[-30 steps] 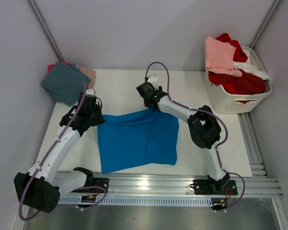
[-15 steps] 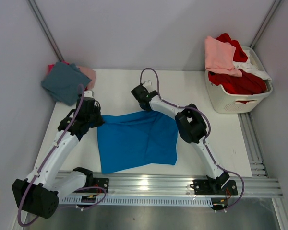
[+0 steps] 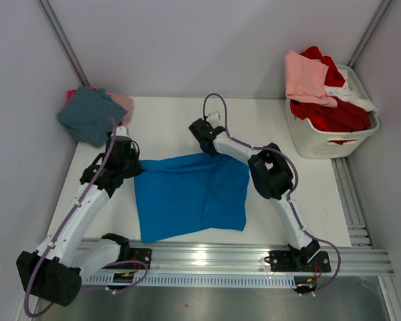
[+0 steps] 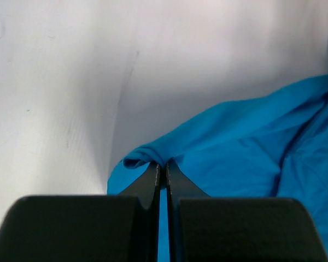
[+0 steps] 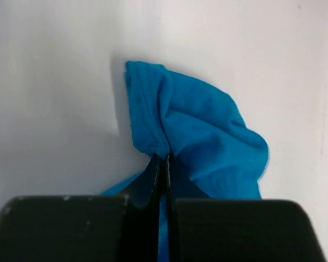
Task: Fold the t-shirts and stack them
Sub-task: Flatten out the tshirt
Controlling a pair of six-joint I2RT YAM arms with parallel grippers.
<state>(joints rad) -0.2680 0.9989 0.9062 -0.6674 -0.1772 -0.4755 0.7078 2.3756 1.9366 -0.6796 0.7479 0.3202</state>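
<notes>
A bright blue t-shirt lies spread on the white table between the two arms. My left gripper is shut on its far left corner; in the left wrist view the blue cloth bunches at the shut fingertips. My right gripper is shut on the shirt's far edge right of the middle, and the right wrist view shows a pinched fold of the blue t-shirt standing above the closed tips. A dusty teal t-shirt lies folded on a pale pink one at the far left.
A white laundry basket stands at the far right, holding red, pale pink and white tees. Grey walls close in on the left, back and right. A metal rail runs along the near edge.
My right gripper has shut on the far edge of the blue t-shirt; it stood open a second ago. The right arm shifted slightly. The left gripper has kept its hold.
</notes>
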